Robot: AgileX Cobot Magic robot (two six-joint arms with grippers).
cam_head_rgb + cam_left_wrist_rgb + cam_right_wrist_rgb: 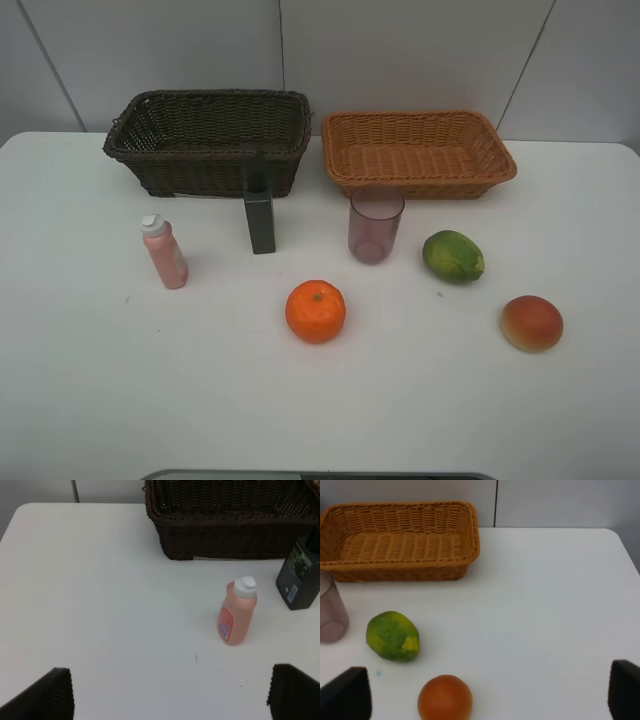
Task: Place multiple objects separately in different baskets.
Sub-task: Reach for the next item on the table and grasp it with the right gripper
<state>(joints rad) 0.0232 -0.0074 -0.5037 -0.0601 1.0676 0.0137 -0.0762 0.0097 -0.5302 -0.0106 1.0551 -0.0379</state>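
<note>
You are looking at six items sitting on the table (150, 400), all in front of the baskets. The pink bottle (164, 252) and dark bottle (260, 221) are standing before the dark basket (215, 178), the dark bottle just beside its wall. The cup (375, 225) is standing before the tan basket (420, 185), near the green fruit (453, 256). The orange (315, 311) and red fruit (531, 323) are lying nearer the front edge. Your left hand (172, 695) and right hand (485, 692) are hanging spread wide, gripping nothing.
</note>
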